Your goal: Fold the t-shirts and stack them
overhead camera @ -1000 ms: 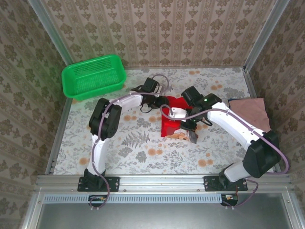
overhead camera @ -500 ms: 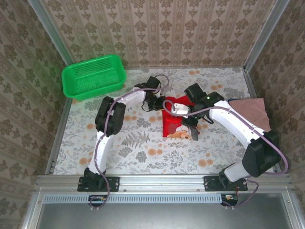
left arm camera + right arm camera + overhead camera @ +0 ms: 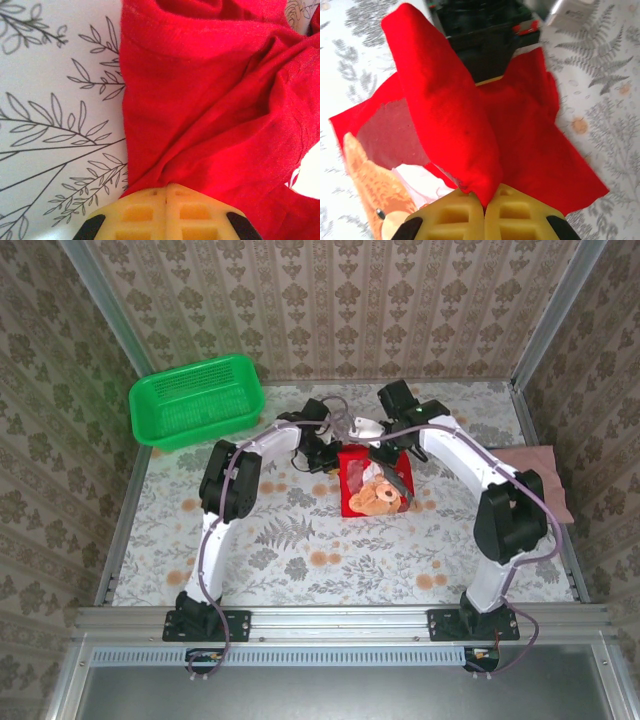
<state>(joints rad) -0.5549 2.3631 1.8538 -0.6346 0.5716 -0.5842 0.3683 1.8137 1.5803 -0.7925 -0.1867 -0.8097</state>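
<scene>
Overhead, pink shirt (image 3: 545,472) lies right; wrist cameras: both jaws clenched on red shirt (image 3: 210,100).

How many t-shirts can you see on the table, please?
2. The red t-shirt lies in the middle; the pink t-shirt lies at the right edge, partly hidden behind the right arm.

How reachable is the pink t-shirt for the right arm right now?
Probably not right away. The right gripper is shut on the red t-shirt, so it would have to let go first. The pink t-shirt lies at the far right by that arm's elbow, seemingly within range.
</scene>
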